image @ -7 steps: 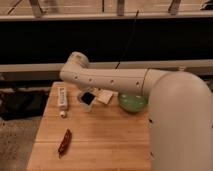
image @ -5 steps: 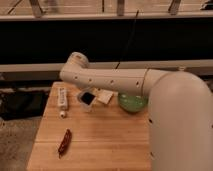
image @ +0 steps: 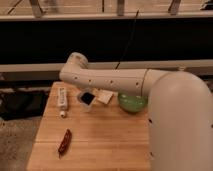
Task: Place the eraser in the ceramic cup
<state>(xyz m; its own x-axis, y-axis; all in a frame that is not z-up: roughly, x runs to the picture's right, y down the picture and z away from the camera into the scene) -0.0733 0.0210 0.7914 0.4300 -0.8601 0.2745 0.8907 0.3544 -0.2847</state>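
The ceramic cup [image: 87,99] is small, pale and squarish with a dark inside. It stands upright on the wooden table [image: 100,145] near its back edge. A long white tube lies to the cup's left with a small white round cap [image: 62,114] at its near end. My white arm [image: 110,80] crosses the view just above the cup, with its bend [image: 75,62] at upper left. My gripper shows just below the arm, over the table.
A wider green bowl [image: 132,103] stands right of the cup, partly under my arm. A pale tan flat thing [image: 105,97] lies between cup and bowl. A red chili-like thing [image: 64,141] lies at front left. A dark rail runs behind the table.
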